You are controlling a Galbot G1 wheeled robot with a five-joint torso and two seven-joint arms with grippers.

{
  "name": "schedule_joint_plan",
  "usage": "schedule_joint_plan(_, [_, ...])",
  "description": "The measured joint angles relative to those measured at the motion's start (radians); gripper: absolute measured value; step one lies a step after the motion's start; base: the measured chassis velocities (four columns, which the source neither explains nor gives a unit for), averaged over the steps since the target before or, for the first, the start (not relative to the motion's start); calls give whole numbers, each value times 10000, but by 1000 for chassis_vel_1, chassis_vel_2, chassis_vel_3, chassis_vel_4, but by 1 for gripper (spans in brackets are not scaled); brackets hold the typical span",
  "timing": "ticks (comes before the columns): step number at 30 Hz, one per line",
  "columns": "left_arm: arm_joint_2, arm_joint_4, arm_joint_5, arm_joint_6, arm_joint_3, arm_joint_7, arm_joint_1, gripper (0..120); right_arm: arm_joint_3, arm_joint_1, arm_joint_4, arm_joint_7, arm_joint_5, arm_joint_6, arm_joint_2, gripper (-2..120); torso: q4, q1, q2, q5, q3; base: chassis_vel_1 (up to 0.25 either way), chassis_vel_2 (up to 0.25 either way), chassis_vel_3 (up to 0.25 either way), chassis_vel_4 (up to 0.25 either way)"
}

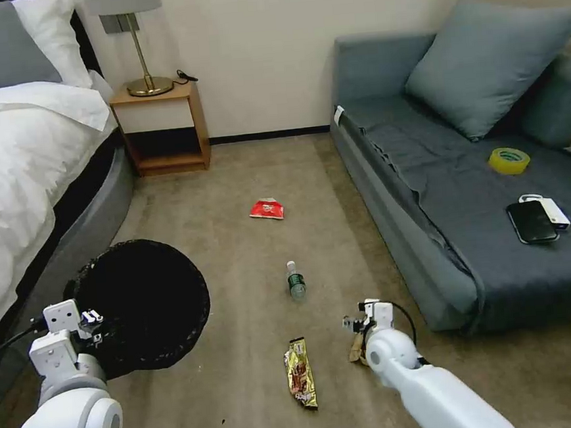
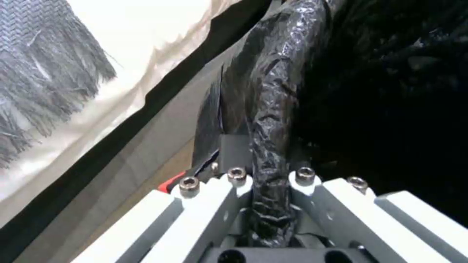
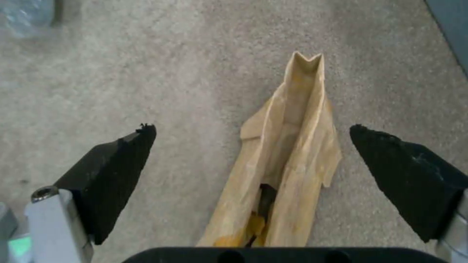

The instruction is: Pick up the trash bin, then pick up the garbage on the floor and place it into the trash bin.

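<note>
Paper bag [image 3: 285, 153]: brown, creased flat, lying on the carpet [image 1: 230, 179] close to the sofa [image 1: 426, 163] – probably very light and limp, likely to buckle rather than slip; best pinched across its narrow folded body
Right gripper [image 3: 253, 164]: spread wide, one black pad on each side of the paper bag, touching nothing; low over the floor
Trash bin [image 1: 141, 304]: round, lined with a crinkled black bag [image 2: 273, 109], held off to the left beside the bed [image 1: 23, 149]; seems light, the liner soft and slick, the rim underneath stiff enough to grip
Left gripper [image 2: 270, 204]: clamped on the bin's rim, liner bunched between the fingers
Snack wrapper [image 1: 301, 373]: gold-brown, flat on the carpet just beside the right arm – thin foil, likely slippery
Bottle [image 1: 295, 281]: clear with green label, on its side farther out; hard, round, apt to roll
Red packet [image 1: 267, 209]: farthest, toward the nightstand [image 1: 160, 128]
Progress, judged: bin in hand, all four pieces of litter still on the floor
</note>
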Motion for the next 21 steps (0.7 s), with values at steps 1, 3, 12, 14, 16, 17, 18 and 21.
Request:
schedule_joint_plan(1, [-5, -2, 6, -10, 0, 0, 16, 2, -41, 17, -103, -35, -90, 32, 10, 100, 0, 0, 0, -1, 0, 0, 0, 0, 0])
schedule_joint_plan(3, [-8, -7, 15, -18, 0, -1, 33, 2, -78, 24, -217, -67, -183, 82, 25, 100, 0, -1, 0, -1, 0, 0, 0, 0, 0])
schedule_joint_plan(12, [-16, -82, 19, -47, -103, -7, 92, 2, -49, -81, -578, -149, -534, 218, 258, 99, 0, 0, 0, 0, -1, 0, 0, 0, 0])
schedule_joint_plan(14, [-4, -115, 18, -50, -151, -7, 120, 2, -33, -98, -806, -203, -732, 303, 371, 93, -1, 0, 0, 1, -1, 0, 0, 0, 0])
schedule_joint_plan(16, [1, -124, 16, -49, -166, -7, 131, 2, -29, -97, -897, -226, -823, 357, 410, 92, 0, 0, 0, 1, -1, 0, 0, 0, 0])
schedule_joint_plan(17, [10, -140, 15, -50, -187, -8, 144, 2, -27, -98, -994, -246, -901, 401, 455, 91, 0, 0, 0, 1, 0, 0, 0, 0, 0])
schedule_joint_plan(18, [14, -158, 13, -50, -203, -8, 155, 2, -22, -98, -1069, -272, -942, 423, 491, 86, 0, 0, 0, 1, -1, 0, 0, 0, 0])
schedule_joint_plan(21, [14, -172, 11, -52, -215, -8, 163, 2, -15, -98, -1155, -305, -1011, 458, 530, 79, 0, 0, 0, 1, -1, 0, 0, 0, 0])
